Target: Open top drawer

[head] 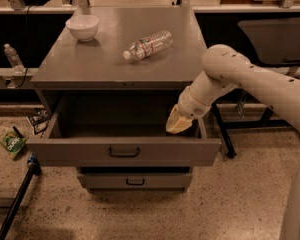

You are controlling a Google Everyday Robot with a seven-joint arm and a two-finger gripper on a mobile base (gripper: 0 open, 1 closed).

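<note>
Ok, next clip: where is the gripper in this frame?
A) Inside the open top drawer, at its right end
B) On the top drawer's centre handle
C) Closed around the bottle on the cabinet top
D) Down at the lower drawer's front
A: the gripper hangs at the right end of the open top drawer, away from its handle, while the bottle lies apart on the cabinet top.

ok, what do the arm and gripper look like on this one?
Arm: off-white, smooth fat tubular links, bulbous rounded joint with a few small dark dots, banded white collar at the wrist. No loose cables or labels visible. Gripper: tan-yellow, tapered wedge shape, at the right inside edge of the open top drawer.
</note>
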